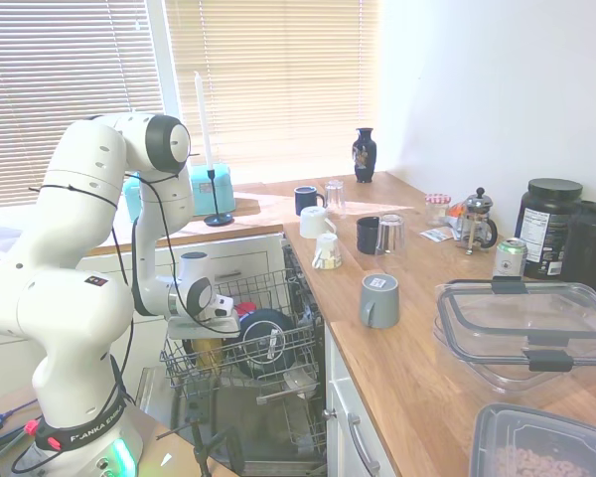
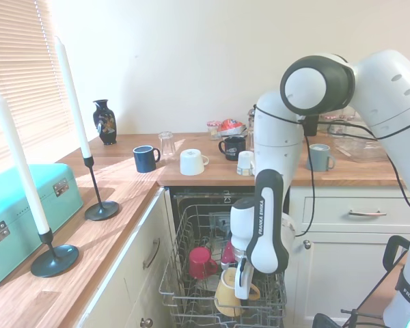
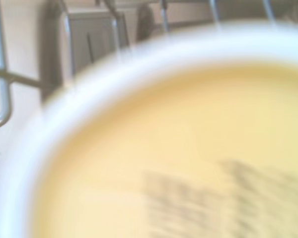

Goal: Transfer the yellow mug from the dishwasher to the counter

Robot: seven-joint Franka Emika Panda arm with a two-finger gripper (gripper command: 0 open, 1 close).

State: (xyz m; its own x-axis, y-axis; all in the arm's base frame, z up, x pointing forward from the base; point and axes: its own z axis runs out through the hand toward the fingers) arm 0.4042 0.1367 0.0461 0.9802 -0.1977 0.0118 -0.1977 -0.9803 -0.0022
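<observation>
Here the step in hand looks like the grasp itself: the claw (image 2: 242,285) is down in the dishwasher (image 2: 222,273), reaching down to the upturned base of the yellow mug (image 2: 227,292), which sits upside down in the wire rack (image 2: 191,301) just beside a red mug (image 2: 199,262). No finger dips inside the rim, yet whether the fingers are spread or pinched on the wall I cannot tell from either outside view. In the wrist view the mug's underside (image 3: 179,163) fills nearly the whole picture, blurred, so the camera sits very near it. The mug is a mustard-to-bright yellow outside with a pale creamy base and a thick whitish foot ring; its handle points away from the red mug, toward the arm's side of the rack. Judged from this, next comes a firm pinch on the mug's wall, then a straight lift clear of the rack wires before swinging up and over to the wooden worktop (image 2: 191,179), where bare wood shows near the white mug (image 2: 192,162). A tilted lift could catch the handle on the rack.
</observation>
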